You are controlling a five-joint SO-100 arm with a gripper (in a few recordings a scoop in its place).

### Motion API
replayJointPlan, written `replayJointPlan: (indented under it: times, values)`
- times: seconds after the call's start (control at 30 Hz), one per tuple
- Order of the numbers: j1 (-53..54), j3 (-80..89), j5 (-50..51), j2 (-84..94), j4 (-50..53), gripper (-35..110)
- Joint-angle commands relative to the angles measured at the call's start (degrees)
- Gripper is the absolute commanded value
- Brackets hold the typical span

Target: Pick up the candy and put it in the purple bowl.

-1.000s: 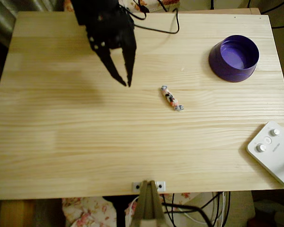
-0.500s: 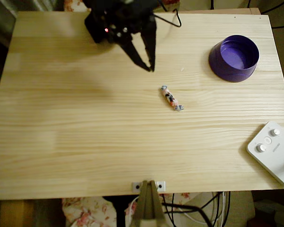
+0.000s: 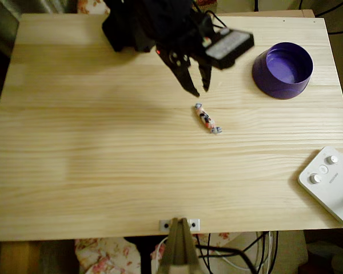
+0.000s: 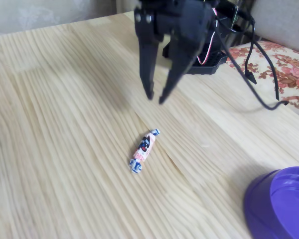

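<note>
Since the earlier frames the gripper (image 3: 200, 91) has been swinging across the top of the overhead view, from the upper left toward the centre, and it is now pointing down just above the candy (image 3: 208, 119). Its two dark fingers are standing a little apart, a narrow gap showing between the tips, and they are holding nothing. In the fixed view the gripper (image 4: 156, 97) is hanging over the bare wood in the upper middle of the frame, apart from the candy (image 4: 144, 150), which is lying flat on the counter (image 4: 50, 124) near the centre, slanted with its twisted ends pointing up-right and down-left. In the overhead view the candy is lying near the middle of the counter (image 3: 103, 160), unmoved. The purple bowl (image 3: 282, 70) is sitting at the upper right of the overhead view, well apart from the candy, and at the lower right corner of the fixed view (image 4: 281, 209). A white device with round buttons (image 3: 330, 181) is lying at the lower right edge of the overhead view.
</note>
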Motion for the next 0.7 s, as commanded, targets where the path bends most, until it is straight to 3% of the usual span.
replayJointPlan:
  times: [0.0,0.23,0.67]
  values:
    - [-1.76,-7.73,2.46,-5.62,-3.69,13]
    - [-2.81,-15.29,4.83,-18.81,-6.59,24]
    - [-2.64,-16.79,6.42,-28.04,-9.58,24]
